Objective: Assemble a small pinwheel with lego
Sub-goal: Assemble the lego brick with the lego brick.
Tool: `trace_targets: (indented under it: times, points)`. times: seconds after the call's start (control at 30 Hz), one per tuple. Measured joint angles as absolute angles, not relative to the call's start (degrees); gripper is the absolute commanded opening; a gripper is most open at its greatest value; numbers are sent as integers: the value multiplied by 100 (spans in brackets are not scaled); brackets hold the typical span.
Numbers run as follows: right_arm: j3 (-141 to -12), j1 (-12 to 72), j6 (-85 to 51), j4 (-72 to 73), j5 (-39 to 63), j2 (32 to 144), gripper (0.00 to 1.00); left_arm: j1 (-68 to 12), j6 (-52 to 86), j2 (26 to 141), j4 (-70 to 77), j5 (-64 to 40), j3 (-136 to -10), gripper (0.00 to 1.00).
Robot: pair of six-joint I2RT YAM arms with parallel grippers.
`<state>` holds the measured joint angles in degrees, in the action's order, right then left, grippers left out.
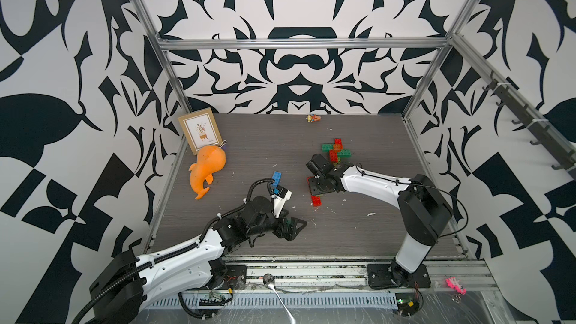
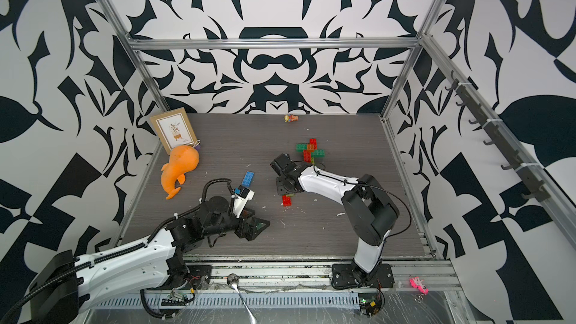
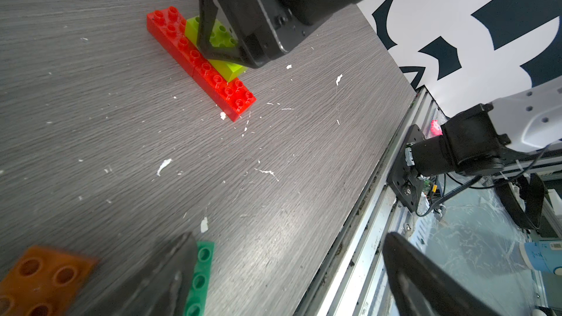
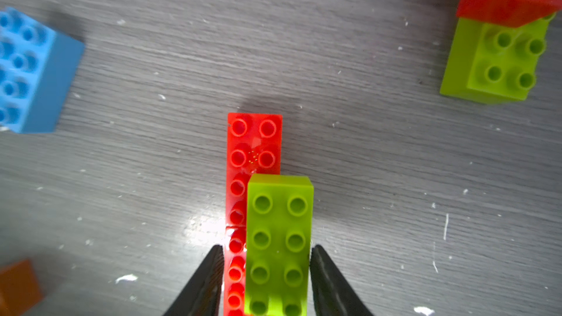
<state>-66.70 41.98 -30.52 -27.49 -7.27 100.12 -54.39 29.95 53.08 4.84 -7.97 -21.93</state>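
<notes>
Lime brick (image 4: 278, 238), seated off-centre on red row (image 4: 254, 144), mid-table. Right gripper (image 4: 264, 250) astride both, fingers (image 4: 328, 278) close on either flank; gripping or slack, cannot tell. Left gripper (image 3: 290, 235) at 7 o'clock, spread wide, empty. Judged partway: crossed cluster (image 1: 336, 151) at 1, blue (image 1: 276, 178) loose at 9. Bare table (image 1: 358, 232) toward 5; front edge at 6.

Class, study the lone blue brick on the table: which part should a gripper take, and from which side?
Take the blue brick across its two long side walls at mid-length, coming straight down from above. It lies flat, studs up, with nothing touching it, so both walls are free.
</notes>
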Motion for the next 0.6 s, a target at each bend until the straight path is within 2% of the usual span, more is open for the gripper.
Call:
trace_targets:
  times: [0.33,0.6]
  points:
    - [-6670,4032,-2976,-2832,-613,10001,50,-5437,2995,5308,489,-816,-2193,100]
    - [-6672,4021,-2958,-2803,-510,10134,41,-5437,2998,5310,489,-840,-2193,100]
